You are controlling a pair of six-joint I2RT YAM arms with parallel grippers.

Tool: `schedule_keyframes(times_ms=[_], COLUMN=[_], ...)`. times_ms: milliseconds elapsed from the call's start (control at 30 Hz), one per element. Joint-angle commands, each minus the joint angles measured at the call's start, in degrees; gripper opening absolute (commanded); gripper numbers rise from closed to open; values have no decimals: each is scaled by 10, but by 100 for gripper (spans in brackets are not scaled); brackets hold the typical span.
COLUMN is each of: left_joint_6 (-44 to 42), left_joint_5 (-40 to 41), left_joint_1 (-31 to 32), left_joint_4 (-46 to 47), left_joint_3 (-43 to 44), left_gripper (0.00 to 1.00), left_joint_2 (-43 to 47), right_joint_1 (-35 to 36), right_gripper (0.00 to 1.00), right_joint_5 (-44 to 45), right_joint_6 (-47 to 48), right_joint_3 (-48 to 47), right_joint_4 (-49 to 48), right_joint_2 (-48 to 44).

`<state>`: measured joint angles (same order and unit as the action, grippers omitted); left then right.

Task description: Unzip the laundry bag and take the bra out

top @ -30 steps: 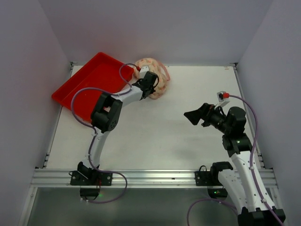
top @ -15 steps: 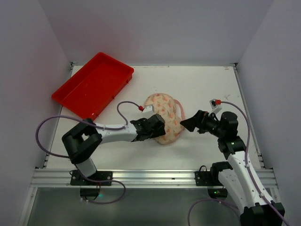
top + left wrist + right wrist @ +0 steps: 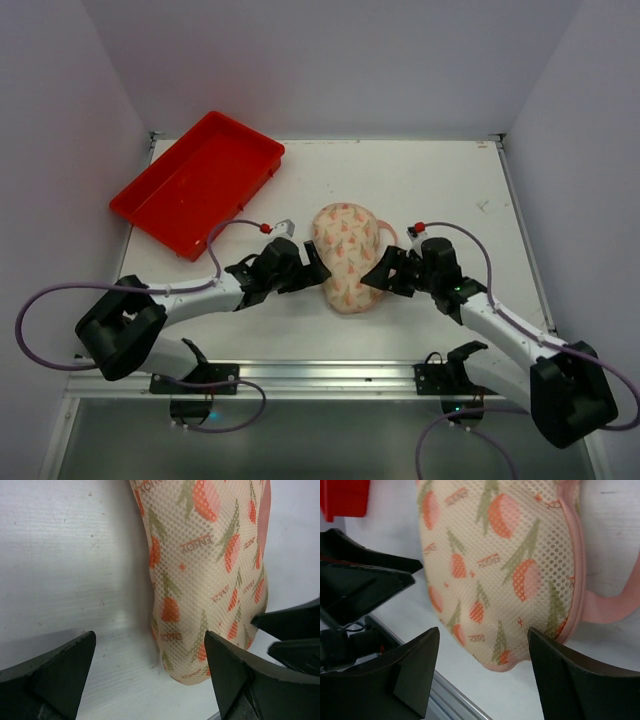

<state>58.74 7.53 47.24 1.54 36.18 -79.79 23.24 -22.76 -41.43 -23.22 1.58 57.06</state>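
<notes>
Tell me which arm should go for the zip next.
The right, probably. The pink zip edging and pink loop sit on the laundry bag's side facing the right gripper; the left gripper faces only printed mesh.

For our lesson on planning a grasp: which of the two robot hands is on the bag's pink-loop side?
The right hand, beside the pink loop of the laundry bag; the left hand flanks the opposite side, which has no loop.
</notes>
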Motion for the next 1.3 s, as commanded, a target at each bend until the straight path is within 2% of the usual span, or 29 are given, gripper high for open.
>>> schedule_keyframes(times_ms=[0, 167, 300, 400, 533, 633, 667, 700, 733, 833, 933, 1100, 1267], left_joint_6=[-54, -80, -93, -102, -101, -89, -85, -81, -74, -54, -44, -57, -60], left_joint_5=[-114, -182, -209, -224, -234, -245, -248, -246, -233, -189, -186, -213, -245], left_joint_1=[-34, -39, -40, -44, -49, -51, -52, -53, -54, -71, -108, -134, -138], left_joint_4=[117, 142, 160, 171, 206, 220, 218, 214, 208, 201, 222, 254, 292], left_joint_3=[-15, 10, 30, 46, 55, 60, 60, 57, 52, 13, -23, 7, 59], left_gripper=[92, 91, 89, 81, 58, 52, 54, 61, 75, 85, 87, 87, 75], left_joint_2=[-12, -55, -95, -128, -157, -172, -170, -165, -157, -113, -80, -119, -196], right_joint_1=[-1, -32, -54, -62, -67, -67, -67, -66, -66, -64, -62, -58, -53], right_gripper=[72, 71, 72, 72, 73, 76, 77, 78, 78, 80, 82, 89, 93], right_joint_5=[41, 24, 8, 12, 17, 15, 13, 11, 10, 6, 4, -5, -18], right_joint_6=[-23, -17, 33, 57, 78, 82, 81, 81, 81, 78, 76, 64, 62], right_joint_3=[-18, -74, -145, -187, -211, -199, -191, -184, -169, -134, -100, -39, -8], right_joint_4=[-62, -75, -47, -26, -18, -18, -23, -24, -24, -23, -23, -52, -86], right_joint_2=[72, 163, 229, 256, 250, 216, 190, 176, 163, 109, 60, -6, -57])
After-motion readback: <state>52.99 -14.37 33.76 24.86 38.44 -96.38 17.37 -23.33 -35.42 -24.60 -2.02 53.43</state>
